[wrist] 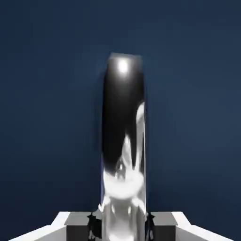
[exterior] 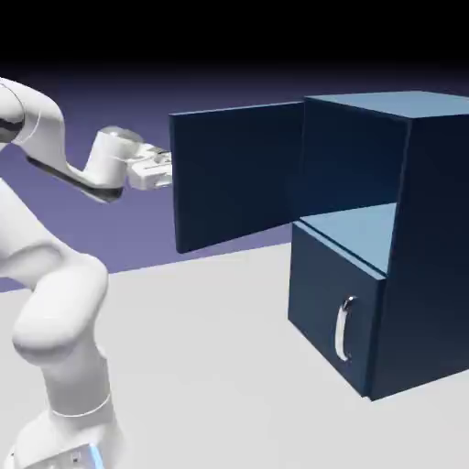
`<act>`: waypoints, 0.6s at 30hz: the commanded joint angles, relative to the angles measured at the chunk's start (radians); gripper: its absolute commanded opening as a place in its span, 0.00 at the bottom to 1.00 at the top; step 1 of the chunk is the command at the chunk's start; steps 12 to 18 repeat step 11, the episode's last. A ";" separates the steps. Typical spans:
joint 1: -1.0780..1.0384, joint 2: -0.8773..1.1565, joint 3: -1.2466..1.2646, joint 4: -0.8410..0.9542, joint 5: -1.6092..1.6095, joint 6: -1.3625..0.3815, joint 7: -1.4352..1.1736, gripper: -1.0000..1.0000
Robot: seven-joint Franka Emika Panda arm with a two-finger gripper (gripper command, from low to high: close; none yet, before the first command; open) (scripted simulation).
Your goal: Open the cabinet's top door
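Holding the top door (exterior: 236, 174) swung wide at upper centre of frame, off the cabinet (exterior: 403, 238); fingers (wrist: 75, 220) pinching its slick, rigid silver handle (wrist: 123, 141); I judge the panel stiff, hinge-guided.

**Top door swung wide open**

The cabinet (exterior: 430, 256) is a tall, boxy, dark navy unit standing on the pale table at the exterior view's right. Its top door (exterior: 236, 174), a flat navy panel, stands swung far out to the left, hinged at the cabinet's front corner, baring a lighter blue shelf inside. Below it the shorter lower door (exterior: 332, 311) sits shut, its curved silver handle (exterior: 343, 328) upright. In the hand view, the top door's handle (wrist: 123, 141) shows as a shiny, dark-reflecting bar against the navy panel.
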 commanded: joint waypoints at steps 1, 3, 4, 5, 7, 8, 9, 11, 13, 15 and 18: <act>-0.036 -0.007 0.031 0.024 0.013 -0.016 -0.004 0.00; -0.109 -0.027 0.090 0.073 0.041 -0.044 -0.017 0.00; -0.145 -0.040 0.118 0.099 0.055 -0.058 -0.024 0.00; -0.181 -0.055 0.145 0.127 0.070 -0.072 -0.033 0.00; -0.254 -0.089 0.195 0.185 0.100 -0.103 -0.053 0.00; -0.290 -0.108 0.219 0.216 0.116 -0.120 -0.064 0.00; -0.326 -0.129 0.241 0.249 0.131 -0.138 -0.076 0.00; -0.376 -0.159 0.269 0.298 0.153 -0.164 -0.093 0.00; -0.376 -0.159 0.269 0.298 0.153 -0.164 -0.093 0.00; -0.376 -0.159 0.269 0.298 0.153 -0.164 -0.093 0.00; -0.376 -0.159 0.269 0.298 0.153 -0.164 -0.093 0.00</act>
